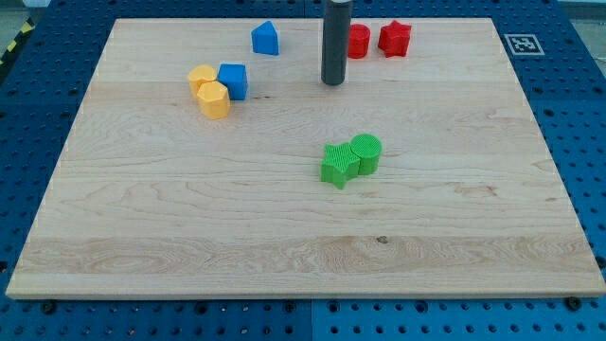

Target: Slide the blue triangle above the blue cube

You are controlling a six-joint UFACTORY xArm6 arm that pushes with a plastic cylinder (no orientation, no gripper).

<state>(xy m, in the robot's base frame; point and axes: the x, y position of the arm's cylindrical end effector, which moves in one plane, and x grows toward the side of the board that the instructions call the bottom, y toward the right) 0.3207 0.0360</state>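
Observation:
The blue triangle (266,38) lies near the board's top edge, left of centre. The blue cube (233,80) lies below it and a little to the left, touching the yellow blocks. My tip (331,83) rests on the board to the right of both, about level with the blue cube and well apart from it. The rod rises straight up out of the view's top and touches no block.
Two yellow blocks (202,78) (214,98) sit against the blue cube's left side. A red block (359,41) and a red star (395,38) lie at the top, right of the rod. A green star (337,164) and green cylinder (366,152) sit mid-board.

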